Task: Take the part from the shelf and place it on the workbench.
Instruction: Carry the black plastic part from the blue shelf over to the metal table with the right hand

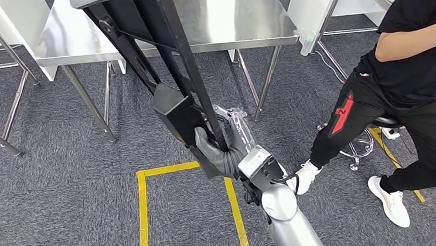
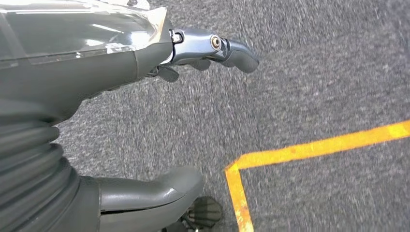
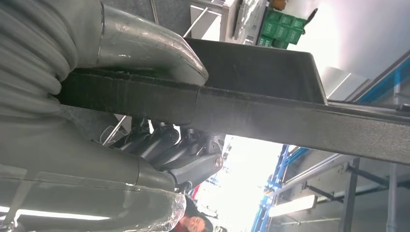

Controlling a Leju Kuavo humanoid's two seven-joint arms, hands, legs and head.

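The part (image 1: 151, 47) is a long black frame with a boxy block partway along it. My right hand (image 1: 219, 149) grips it near its lower end, fingers wrapped round the bar. It slants up and away, and its far flat end overlaps the steel workbench (image 1: 235, 18). In the right wrist view the thumb (image 3: 145, 48) lies over the black bar (image 3: 290, 116), with darker fingers curled beneath. My left hand (image 2: 72, 63) hangs above the grey carpet, its fingers (image 2: 227, 48) and thumb (image 2: 150, 191) apart with nothing between them.
A person in black (image 1: 419, 74) sits on a stool (image 1: 373, 141) at the right, feet on the carpet. A yellow tape square (image 1: 144, 211) marks the floor in front of me. The workbench legs (image 1: 266, 80) stand just ahead, and a white table (image 1: 1, 12) stands at the left.
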